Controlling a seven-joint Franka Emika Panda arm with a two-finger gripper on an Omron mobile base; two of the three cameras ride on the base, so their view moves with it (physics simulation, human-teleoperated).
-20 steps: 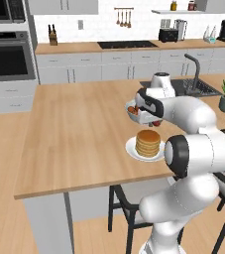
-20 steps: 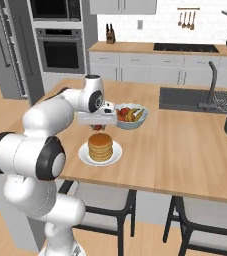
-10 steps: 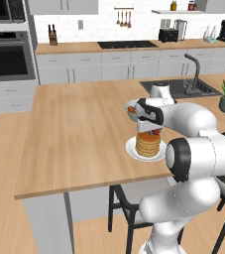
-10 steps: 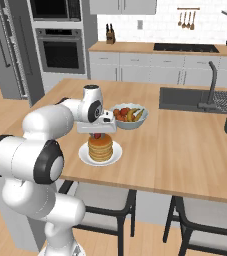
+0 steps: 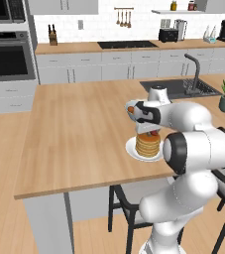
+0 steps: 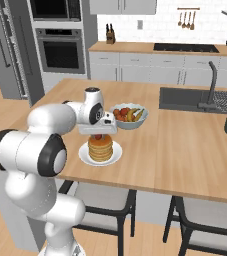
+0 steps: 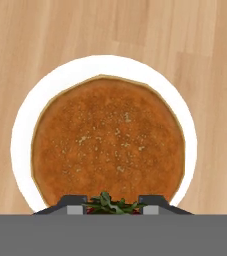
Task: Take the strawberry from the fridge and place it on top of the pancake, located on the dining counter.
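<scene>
Now the gripper has slid over from the bowl & sits right above the pancake. It's pinched tight on the strawberry (green leaves poke up between the tips). Pancake's on a white plate, on the dining counter.

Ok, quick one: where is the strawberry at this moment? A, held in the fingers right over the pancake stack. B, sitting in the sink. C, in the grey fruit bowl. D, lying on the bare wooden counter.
A: the strawberry, its green leaves showing, sits pinched between the fingers directly above the pancake on its white plate, not on the counter itself.
</scene>
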